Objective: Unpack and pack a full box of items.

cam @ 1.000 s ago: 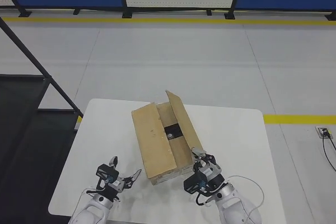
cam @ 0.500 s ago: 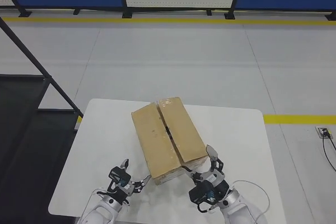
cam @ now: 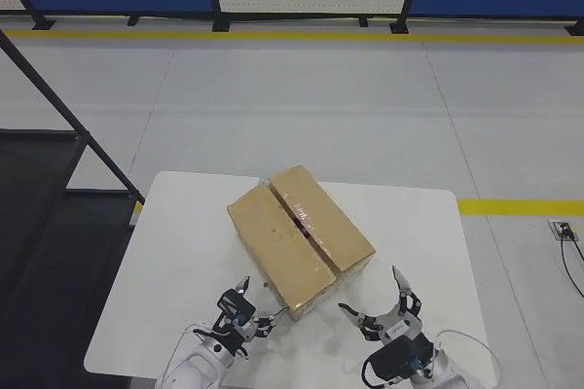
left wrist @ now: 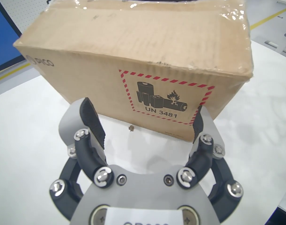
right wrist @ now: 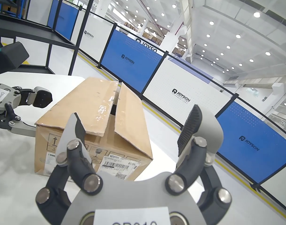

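Note:
A brown cardboard box [cam: 300, 238] lies askew on the white table [cam: 175, 253], its two top flaps folded down with a narrow slit between them. My left gripper [cam: 263, 303] is open beside the box's near corner. In the left wrist view that gripper [left wrist: 144, 115] faces the box [left wrist: 143, 47] side that bears a red-bordered battery label, with nothing between its fingers. My right gripper [cam: 373, 297] stands open and empty to the right of that corner, apart from the box. The right wrist view has my right gripper [right wrist: 134, 127] in front of the box [right wrist: 131, 118] end, with the left gripper [right wrist: 32, 114] beyond.
A small brown scrap [left wrist: 131, 128] lies on the table just in front of the box. A black shelf rack [cam: 39, 243] stands to the left of the table. The table's near edge runs close behind both grippers. Bare tabletop lies left and right of the box.
The box's right flap, upright a second ago, now lies shut. The box has turned on the table. The left gripper has moved right to the box's near corner, and the right one has drawn back toward the near edge, opening wide.

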